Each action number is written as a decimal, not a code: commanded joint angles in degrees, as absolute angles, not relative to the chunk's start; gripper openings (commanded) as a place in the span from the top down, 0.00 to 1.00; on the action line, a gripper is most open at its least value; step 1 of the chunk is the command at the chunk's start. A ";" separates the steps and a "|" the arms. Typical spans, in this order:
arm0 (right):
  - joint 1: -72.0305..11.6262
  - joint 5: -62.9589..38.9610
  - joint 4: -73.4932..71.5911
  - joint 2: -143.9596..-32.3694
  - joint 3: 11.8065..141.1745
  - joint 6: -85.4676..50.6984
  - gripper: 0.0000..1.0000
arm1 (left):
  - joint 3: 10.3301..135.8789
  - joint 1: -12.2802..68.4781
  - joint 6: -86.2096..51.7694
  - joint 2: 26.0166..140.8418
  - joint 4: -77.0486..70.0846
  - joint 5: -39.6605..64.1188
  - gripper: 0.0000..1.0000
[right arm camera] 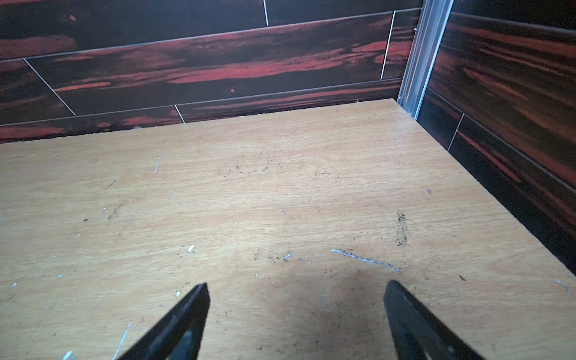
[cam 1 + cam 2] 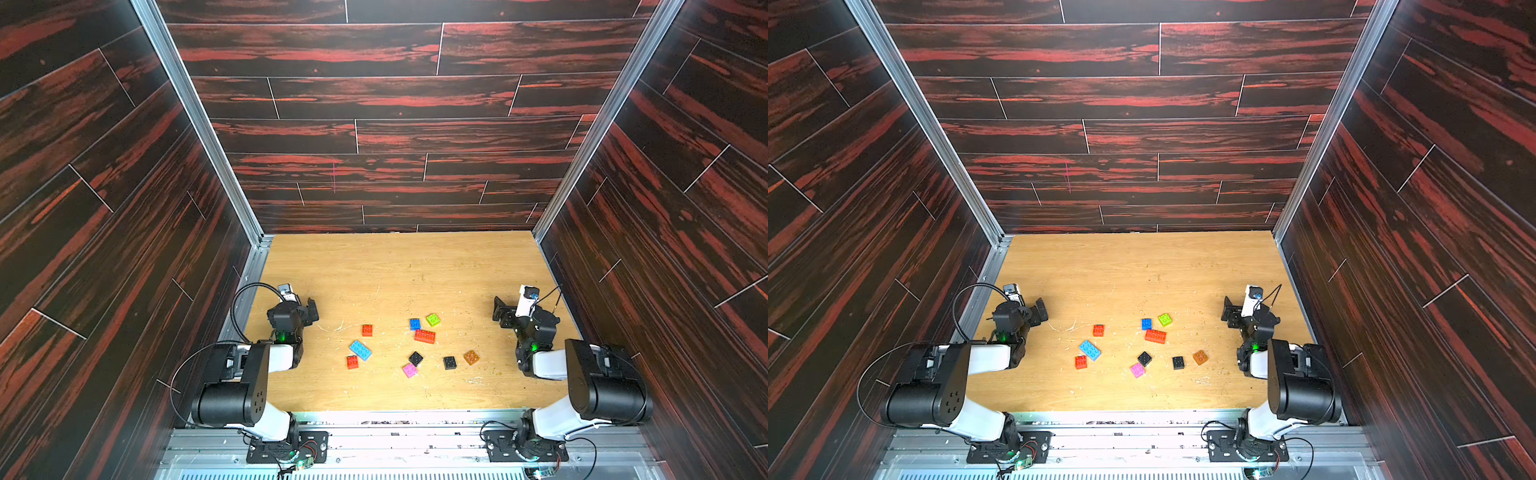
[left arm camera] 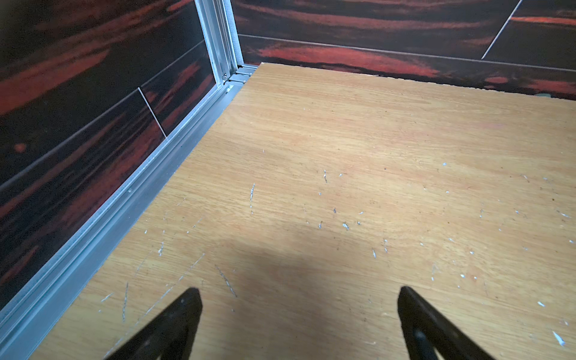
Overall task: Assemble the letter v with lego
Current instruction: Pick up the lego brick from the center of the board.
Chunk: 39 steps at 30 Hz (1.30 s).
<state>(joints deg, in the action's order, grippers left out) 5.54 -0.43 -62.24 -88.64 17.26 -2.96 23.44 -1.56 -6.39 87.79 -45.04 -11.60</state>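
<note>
Loose lego bricks lie scattered mid-table in both top views: a small red one point(image 2: 367, 330), a light blue oblong point(image 2: 360, 350) beside another red point(image 2: 352, 362), a blue point(image 2: 414, 324), a lime green point(image 2: 432, 319), a red oblong point(image 2: 424, 336), two black point(image 2: 415, 358) point(image 2: 449, 363), a pink point(image 2: 409, 370) and an orange point(image 2: 471, 357). My left gripper point(image 2: 312, 309) hovers open at the left, apart from them. My right gripper point(image 2: 498, 309) is open at the right. Both wrist views show only bare wood between the left gripper's point(image 3: 299, 293) and the right gripper's point(image 1: 296, 288) spread fingers.
The wooden table point(image 2: 399, 266) is walled on three sides by dark red-streaked panels with aluminium corner posts point(image 2: 257, 239). A metal rail point(image 2: 399, 432) with both arm bases runs along the front edge. The back half of the table holds only scratches.
</note>
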 commanded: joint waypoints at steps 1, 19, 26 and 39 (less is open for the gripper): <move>5.84 -0.53 -63.25 -89.21 18.37 -3.32 0.10 | 24.54 -1.93 -5.79 88.07 -45.82 -12.50 0.00; 1.72 12.26 -22.65 -83.19 42.28 -11.36 0.04 | 33.96 0.85 -9.51 77.47 -23.89 -27.24 0.03; -5.93 2.32 -8.21 -86.60 53.07 -14.05 0.04 | 44.27 7.73 -15.87 75.45 -5.54 -23.90 0.03; -15.88 -15.42 -1.31 -78.30 51.93 -19.31 0.03 | 47.04 18.80 -35.69 68.52 16.12 -17.65 0.00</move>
